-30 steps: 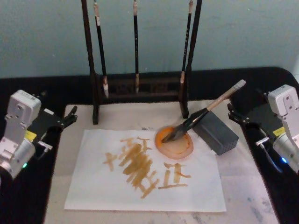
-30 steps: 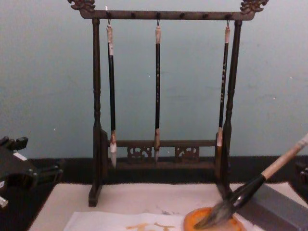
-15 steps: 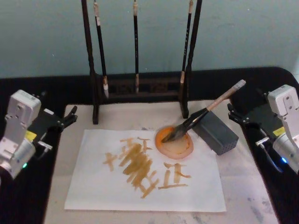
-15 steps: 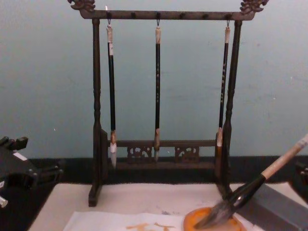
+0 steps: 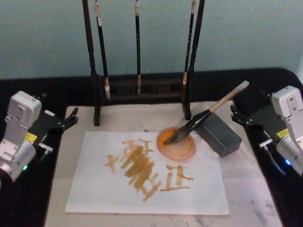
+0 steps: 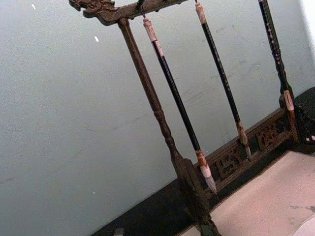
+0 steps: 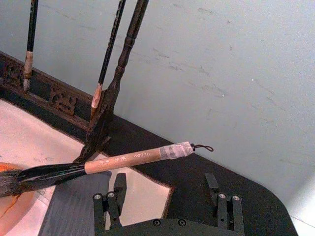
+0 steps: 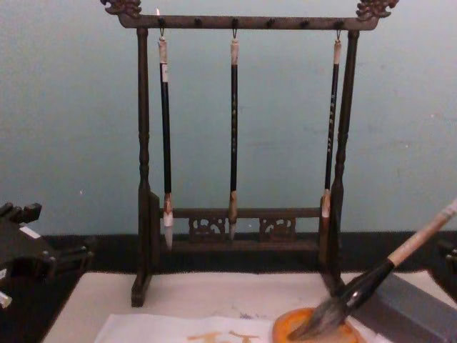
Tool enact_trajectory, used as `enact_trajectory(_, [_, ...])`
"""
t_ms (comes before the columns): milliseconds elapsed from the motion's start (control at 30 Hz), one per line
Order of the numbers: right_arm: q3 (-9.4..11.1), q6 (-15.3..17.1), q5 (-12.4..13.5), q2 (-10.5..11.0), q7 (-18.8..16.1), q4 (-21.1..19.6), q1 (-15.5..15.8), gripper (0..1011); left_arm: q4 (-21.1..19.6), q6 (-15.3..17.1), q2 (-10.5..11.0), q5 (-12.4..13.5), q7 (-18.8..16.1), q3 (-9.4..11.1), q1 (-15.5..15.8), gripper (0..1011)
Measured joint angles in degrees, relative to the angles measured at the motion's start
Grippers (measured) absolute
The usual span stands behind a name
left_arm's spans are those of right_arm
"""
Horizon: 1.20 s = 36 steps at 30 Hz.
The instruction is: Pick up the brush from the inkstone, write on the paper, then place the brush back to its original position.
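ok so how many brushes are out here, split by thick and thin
thin black-handled brushes hanging on the dark wooden rack: 3
large thick brush with pale tan handle, bristles in the round orange dish: 1
total: 4 brushes

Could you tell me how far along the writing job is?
Looks done: the paper bears orange strokes and the brush rests bristles in the orange dish. In hand: nothing; left gripper and right gripper sit open at the sides. Remaining: apparently nothing.
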State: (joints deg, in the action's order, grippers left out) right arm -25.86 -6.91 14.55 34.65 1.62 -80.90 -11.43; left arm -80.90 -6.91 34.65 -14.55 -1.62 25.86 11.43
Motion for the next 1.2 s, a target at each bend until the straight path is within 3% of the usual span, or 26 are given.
enact_trajectory(267, [0.2,0.0,0.0,-0.1,-0.1,0.0,0.1,1000,0.0,0.0,0.0,0.0,0.0,0.0,0.0,1009])
enact_trajectory(500, [1.9,1.3,1.0,-0.6,-1.3,-1.4,1.5,1000,0.0,0.0,0.0,0.0,0.0,0.0,0.0,1010])
enact_trajectory(600, [3.2,2.2,3.4,-0.9,-2.5,-2.7,2.7,1000,0.0,0.0,0.0,0.0,0.0,0.0,0.0,1010])
enact_trajectory(833, [7.0,6.1,11.8,-2.3,-6.0,-5.8,5.7,1000,0.0,0.0,0.0,0.0,0.0,0.0,0.0,1010])
enact_trajectory(1067, [11.3,11.7,21.7,-5.5,-9.9,-7.4,7.5,1000,0.0,0.0,0.0,0.0,0.0,0.0,0.0,1010])
enact_trajectory(1200, [13.2,14.5,25.7,-7.5,-10.7,-7.5,7.6,1000,0.0,0.0,0.0,0.0,0.0,0.0,0.0,1010])
